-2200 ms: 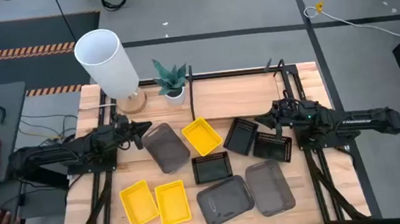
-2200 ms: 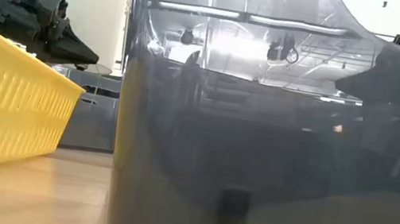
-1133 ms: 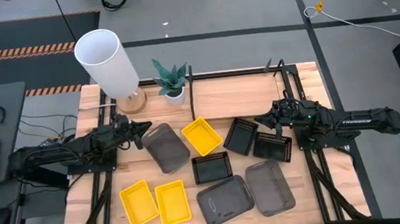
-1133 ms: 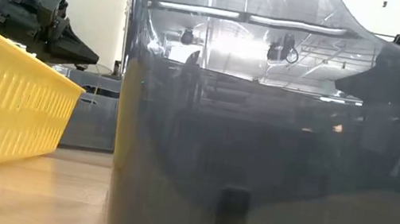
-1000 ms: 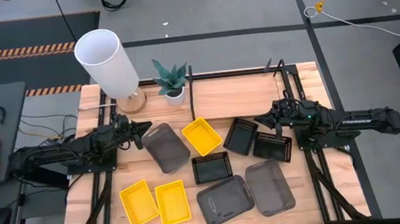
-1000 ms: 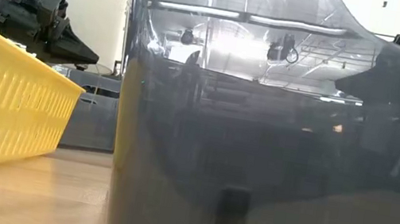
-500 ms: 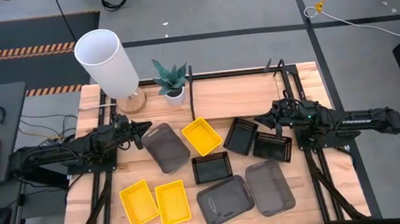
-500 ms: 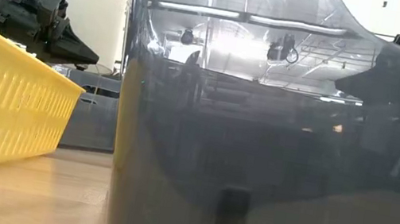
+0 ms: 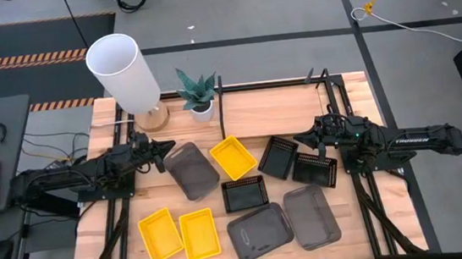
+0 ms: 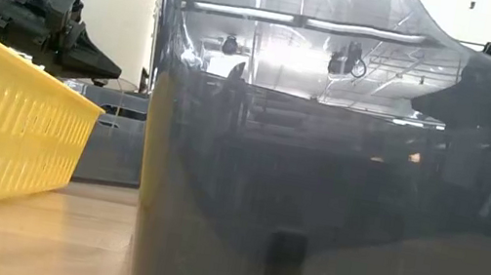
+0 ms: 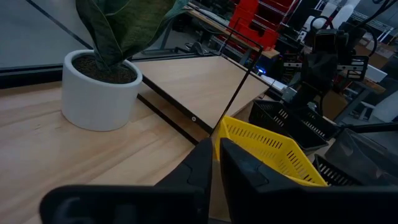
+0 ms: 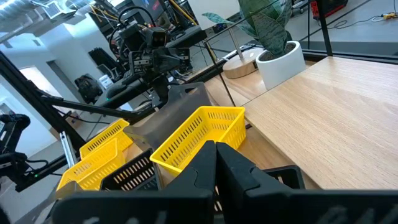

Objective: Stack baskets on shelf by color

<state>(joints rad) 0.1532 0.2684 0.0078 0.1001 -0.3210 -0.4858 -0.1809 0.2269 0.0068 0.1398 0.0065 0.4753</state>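
Nine baskets lie on the tabletop in front of the shelf. One yellow basket is at the shelf's front edge, and two yellow ones are at the near left. Three black perforated baskets are in the middle. Of the three dark grey baskets, one is left of the yellow one and two are at the near edge. My left gripper is shut and empty, just left of the far grey basket. My right gripper is shut and empty, above the black baskets.
A tall white cylinder lamp on a wooden base and a white plant pot stand at the far left. The shelf's thin black bars frame the board. In the low view a grey basket fills most of the picture.
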